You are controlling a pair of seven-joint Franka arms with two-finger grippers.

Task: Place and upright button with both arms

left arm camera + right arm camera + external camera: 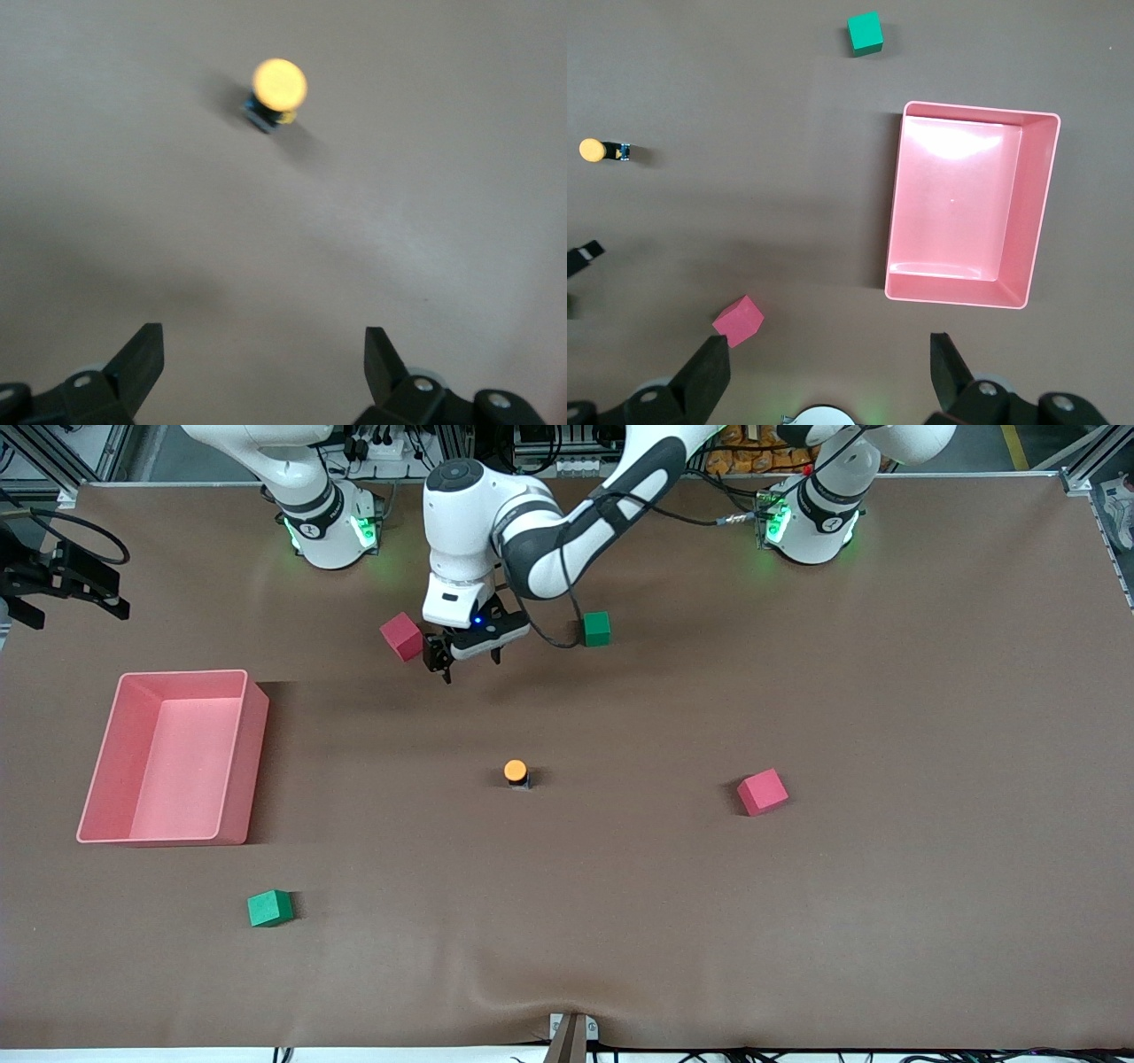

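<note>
Red cube nearest; left tool (pixel 469 657) open, up.

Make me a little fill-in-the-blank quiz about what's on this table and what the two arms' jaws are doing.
1. The button has a round cap coloured ____.
2. The pink bin holds ____ cubes.
3. The left gripper hangs over the table between a red cube and a ____ cube, jaws open, holding nothing.
4. The right gripper, jaws ____, waits high over the table near the pink bin.

Missing words: orange; no; green; open
</note>
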